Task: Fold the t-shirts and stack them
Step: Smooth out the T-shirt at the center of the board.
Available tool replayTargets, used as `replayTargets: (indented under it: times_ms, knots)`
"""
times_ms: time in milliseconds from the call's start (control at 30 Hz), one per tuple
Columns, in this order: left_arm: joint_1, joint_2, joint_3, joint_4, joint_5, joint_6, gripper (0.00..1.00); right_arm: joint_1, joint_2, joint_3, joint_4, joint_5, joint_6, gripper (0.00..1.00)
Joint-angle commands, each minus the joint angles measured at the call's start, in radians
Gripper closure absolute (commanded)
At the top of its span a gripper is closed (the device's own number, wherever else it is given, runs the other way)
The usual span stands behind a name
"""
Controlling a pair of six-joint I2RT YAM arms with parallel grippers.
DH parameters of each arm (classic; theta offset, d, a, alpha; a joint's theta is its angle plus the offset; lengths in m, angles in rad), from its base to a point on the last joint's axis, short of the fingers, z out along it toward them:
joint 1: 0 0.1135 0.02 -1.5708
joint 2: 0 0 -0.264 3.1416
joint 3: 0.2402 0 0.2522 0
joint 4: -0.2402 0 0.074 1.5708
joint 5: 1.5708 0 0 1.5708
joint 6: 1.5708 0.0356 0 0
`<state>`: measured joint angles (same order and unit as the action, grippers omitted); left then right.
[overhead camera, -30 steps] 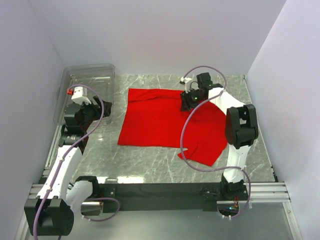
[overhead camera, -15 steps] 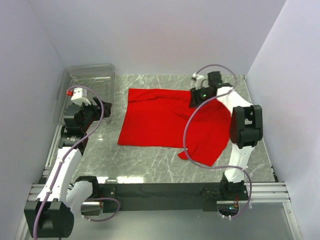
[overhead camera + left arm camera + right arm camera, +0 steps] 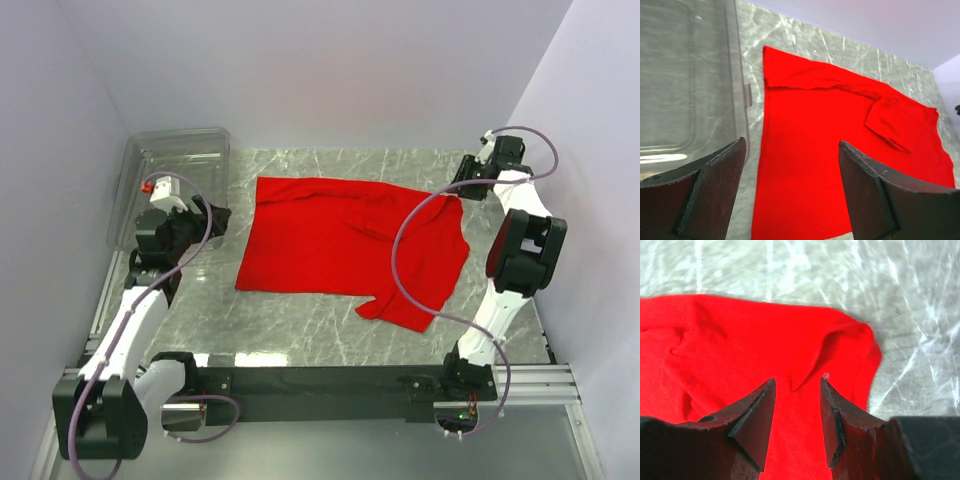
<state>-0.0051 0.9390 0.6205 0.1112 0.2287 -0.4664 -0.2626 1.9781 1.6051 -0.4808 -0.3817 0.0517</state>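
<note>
A bright red t-shirt [image 3: 340,245] lies spread on the marble table, with folds near its upper middle and a sleeve hanging toward the front right. My right gripper [image 3: 460,186] hovers at the shirt's far right corner. In the right wrist view that gripper [image 3: 798,382] is open, with the red t-shirt [image 3: 740,340] showing below the gap and nothing between the fingers. At the left, my left gripper [image 3: 205,215] stays beside the shirt's edge. It is wide open [image 3: 791,145], looking down across the t-shirt [image 3: 840,130].
A clear plastic bin [image 3: 175,160] stands at the back left, its rim [image 3: 737,75] close to my left gripper. White walls close in the table on three sides. Bare marble [image 3: 300,320] runs along the front, and a purple cable [image 3: 400,260] loops over the shirt.
My right arm has swung from the shirt's upper middle to the far right back corner. The shirt's right part now lies further right and flatter. The left arm has barely shifted.
</note>
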Motion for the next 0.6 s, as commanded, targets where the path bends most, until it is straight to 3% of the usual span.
replayTargets:
  times_ms: [0,167,567]
  knots:
    - [0.004,0.07,0.005,0.122,0.075,-0.038,0.2,-0.029,0.062,0.068,0.007,-0.003,0.103,0.53]
    - [0.004,0.141,0.024,0.171,0.112,-0.055,0.2,-0.029,0.174,0.176,-0.061,-0.026,0.12,0.53]
    - [0.004,0.239,0.062,0.188,0.135,-0.064,0.2,-0.012,0.269,0.216,-0.078,-0.045,0.139,0.55]
